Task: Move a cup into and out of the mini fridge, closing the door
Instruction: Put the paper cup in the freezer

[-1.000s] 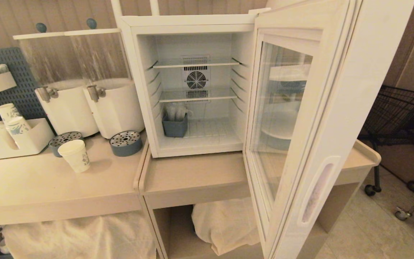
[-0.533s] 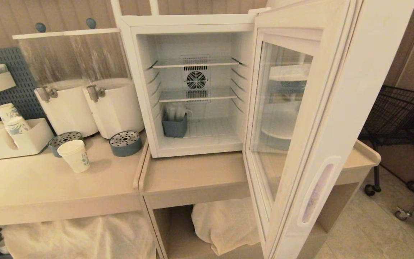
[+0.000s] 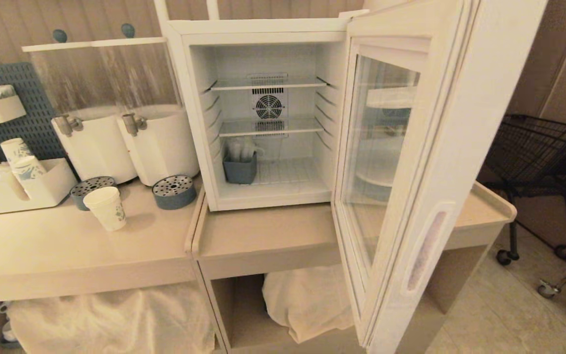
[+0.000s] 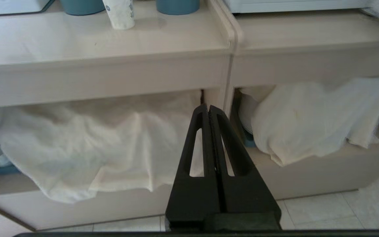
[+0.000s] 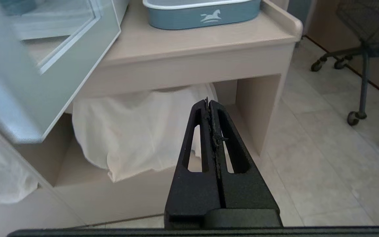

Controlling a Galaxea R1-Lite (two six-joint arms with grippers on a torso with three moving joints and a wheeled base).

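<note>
The white paper cup (image 3: 105, 208) stands upright on the left counter, in front of the drip trays; its lower part also shows at the far edge of the left wrist view as the cup (image 4: 119, 13). The mini fridge (image 3: 263, 118) stands open with wire shelves inside. Its glass door (image 3: 401, 177) is swung wide toward me on the right; the door (image 5: 44, 62) also shows in the right wrist view. Neither arm shows in the head view. My left gripper (image 4: 208, 107) hangs shut and empty below counter level. My right gripper (image 5: 209, 102) hangs shut and empty to the right of the open door.
Two white dispensers (image 3: 126, 142) and two blue drip trays (image 3: 174, 191) sit left of the fridge. A blue holder (image 3: 240, 169) stands inside it. A white organiser (image 3: 22, 187) holds more cups. White cloths (image 3: 307, 300) hang under the counters. A blue tray (image 5: 202, 13) and a wire cart (image 3: 543, 157) are right.
The whole head view has shifted slightly, so the camera moved. The cup, fridge and door keep their places relative to each other.
</note>
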